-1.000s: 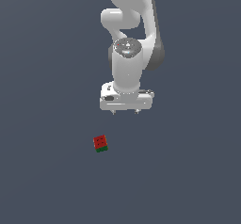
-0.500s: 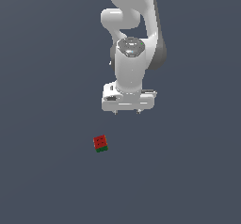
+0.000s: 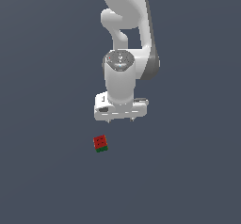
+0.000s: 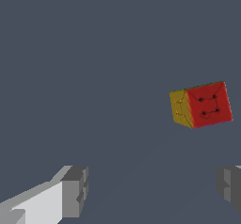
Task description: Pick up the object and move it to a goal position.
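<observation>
Nothing grasped yet: pincer [image 3: 121, 120] spread wide and empty above tabletop [image 3: 42, 171], cube [image 3: 100, 143] near, ungripped; lift and transfer remain.

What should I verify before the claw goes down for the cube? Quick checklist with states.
1. Claw open: ok; in the wrist view the fingers stand wide apart.
2. Nothing held: ok.
3. Cube visible, unobstructed: ok, both views.
4. Claw above cube: not ok; the cube lies off toward the exterior view's left and nearer the camera.
5. Cube between the fingers: not ok; it lies off-centre, ahead of them.
6. Goal position: cannot tell, no marker visible.
</observation>
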Robot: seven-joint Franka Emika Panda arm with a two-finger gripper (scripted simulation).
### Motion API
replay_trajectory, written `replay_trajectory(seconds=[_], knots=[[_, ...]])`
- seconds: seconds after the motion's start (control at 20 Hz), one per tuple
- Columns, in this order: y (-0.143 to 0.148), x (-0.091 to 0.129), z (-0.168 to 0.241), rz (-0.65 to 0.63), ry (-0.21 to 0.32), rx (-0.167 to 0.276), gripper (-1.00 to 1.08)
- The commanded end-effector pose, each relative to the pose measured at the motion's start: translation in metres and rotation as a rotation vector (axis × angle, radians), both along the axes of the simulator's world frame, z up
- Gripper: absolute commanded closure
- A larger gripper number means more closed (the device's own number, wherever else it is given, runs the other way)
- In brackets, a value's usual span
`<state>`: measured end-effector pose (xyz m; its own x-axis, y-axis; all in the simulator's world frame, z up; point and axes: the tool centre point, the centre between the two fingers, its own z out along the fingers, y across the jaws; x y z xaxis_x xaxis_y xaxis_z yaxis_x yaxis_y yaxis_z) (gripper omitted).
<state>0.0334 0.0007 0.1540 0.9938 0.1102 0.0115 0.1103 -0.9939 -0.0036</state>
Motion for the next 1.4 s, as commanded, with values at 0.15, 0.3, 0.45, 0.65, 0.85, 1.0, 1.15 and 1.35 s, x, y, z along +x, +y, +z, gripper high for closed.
replay_trajectory(seconds=[0.15,0.3,0.45,0.65,0.85,1.0,1.15,1.35], knots=[[-0.032,0.024,-0.023,0.062,0.004,-0.003,-0.92],[-0.050,0.036,-0.037,0.097,0.006,-0.004,-0.92],[-0.066,0.044,-0.048,0.126,0.007,-0.005,-0.92],[-0.082,0.051,-0.061,0.154,0.009,-0.005,-0.92],[-0.092,0.055,-0.068,0.171,0.010,-0.006,-0.92],[-0.095,0.057,-0.071,0.176,0.011,-0.006,-0.92],[-0.094,0.056,-0.071,0.173,0.011,-0.006,-0.92],[-0.094,0.056,-0.081,0.174,0.011,-0.006,-0.92]])
